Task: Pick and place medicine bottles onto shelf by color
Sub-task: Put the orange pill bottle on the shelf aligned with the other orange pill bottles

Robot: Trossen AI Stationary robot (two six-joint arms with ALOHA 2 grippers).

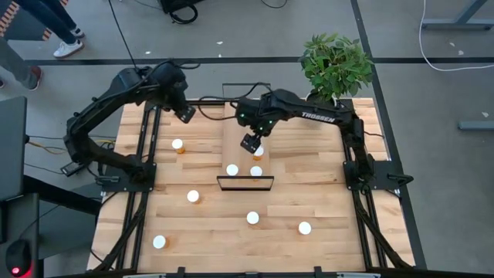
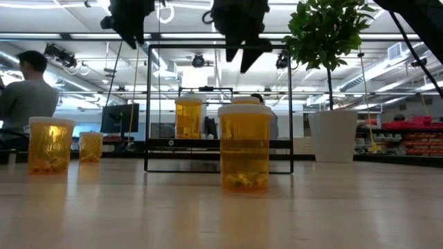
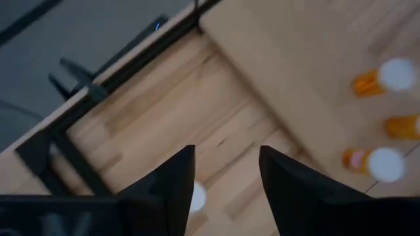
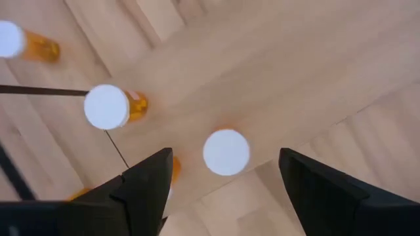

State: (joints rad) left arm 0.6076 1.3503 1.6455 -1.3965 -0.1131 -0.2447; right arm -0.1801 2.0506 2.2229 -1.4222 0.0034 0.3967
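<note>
right claw (image 1: 251,145) of mine hangs wide open, empty, above three bottles (image 1: 232,170) on the shelf (image 1: 239,135); left claw (image 1: 185,113) open too.

Inventory: table items
Eight medicine bottles (image 1: 252,218); one shelf (image 1: 241,133); one potted plant (image 1: 336,63); two arms.

The high camera is looking straight down on the whole tabletop (image 1: 324,201). The low one is sitting at tabletop height, facing the room. Both wrist cameras are hovering close, sharing the shelf (image 3: 308,72) bottles (image 4: 226,152).
</note>
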